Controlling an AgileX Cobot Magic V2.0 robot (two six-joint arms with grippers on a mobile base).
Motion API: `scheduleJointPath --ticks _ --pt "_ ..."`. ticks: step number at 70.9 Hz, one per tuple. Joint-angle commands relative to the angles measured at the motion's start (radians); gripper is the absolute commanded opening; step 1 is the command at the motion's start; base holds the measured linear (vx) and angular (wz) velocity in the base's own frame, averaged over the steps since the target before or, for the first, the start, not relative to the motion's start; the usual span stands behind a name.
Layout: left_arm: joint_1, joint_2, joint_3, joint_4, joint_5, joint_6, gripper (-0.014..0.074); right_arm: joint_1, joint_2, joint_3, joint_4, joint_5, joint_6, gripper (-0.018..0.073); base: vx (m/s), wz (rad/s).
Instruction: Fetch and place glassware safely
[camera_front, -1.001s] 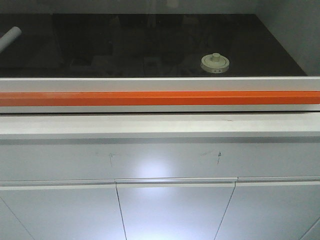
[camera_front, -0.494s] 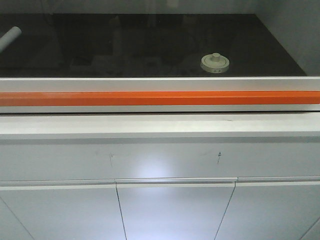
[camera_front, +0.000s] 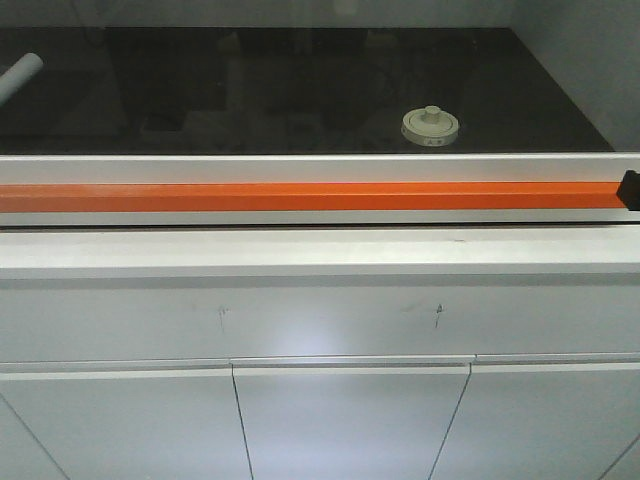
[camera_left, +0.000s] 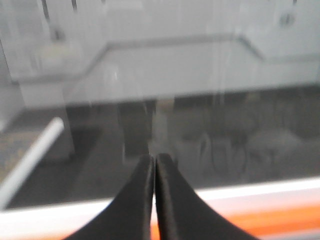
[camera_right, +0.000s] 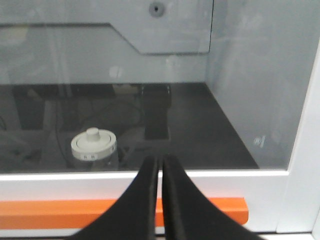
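FETCH NOT YET BEGUN: A low, round, off-white object with a knob on top stands on the black surface inside a laboratory enclosure, right of centre and near the front edge. It sits just behind the white frame and the orange bar that runs along it. Both arms wait outside. The left claw and right claw each have their black fingers pressed together, gripping nothing. The right claw points slightly right of the object. The left faces the side where a white tube lies at the far edge.

Reflections in both wrist views suggest a pane stands between the claws and the object, though this cannot be confirmed. If so, reaching straight in would likely strike the glass. A claw that comes down without opening could knock the object over. Its smooth sides could slip under a light squeeze.
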Motion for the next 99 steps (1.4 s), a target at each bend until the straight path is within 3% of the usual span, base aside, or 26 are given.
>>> scheduleJointPath --ticks 1,19,29,36,49,62,99 --pt "-0.007 0.016 -0.033 -0.01 -0.016 -0.028 -0.0007 0.001 0.008 -0.034 -0.008 -0.072 -0.005 0.0 0.0 0.0" --pt "-0.007 0.021 -0.033 -0.01 -0.01 -0.07 -0.0007 0.004 0.005 -0.034 -0.008 -0.071 0.002 0.0 0.0 0.0" --pt "-0.007 0.021 -0.026 -0.006 -0.039 -0.01 -0.0007 0.004 0.005 -0.034 -0.008 -0.071 0.005 0.0 0.0 0.0" --pt "-0.007 0.021 0.026 -0.006 -0.164 0.034 -0.0007 0.004 0.005 -0.034 -0.008 -0.071 0.005 0.0 0.0 0.0" --pt "-0.007 0.052 0.198 -0.007 -0.452 0.035 -0.0007 0.004 0.005 -0.034 -0.008 -0.073 0.005 0.0 0.0 0.0" --pt "-0.007 0.179 0.257 -0.007 -0.536 0.033 -0.0007 0.004 0.005 -0.034 -0.008 -0.079 0.005 0.0 0.0 0.0" --pt "-0.007 0.601 0.257 0.018 -0.927 -0.01 -0.0007 0.004 0.005 -0.034 -0.008 -0.111 0.005 0.0 0.0 0.0"
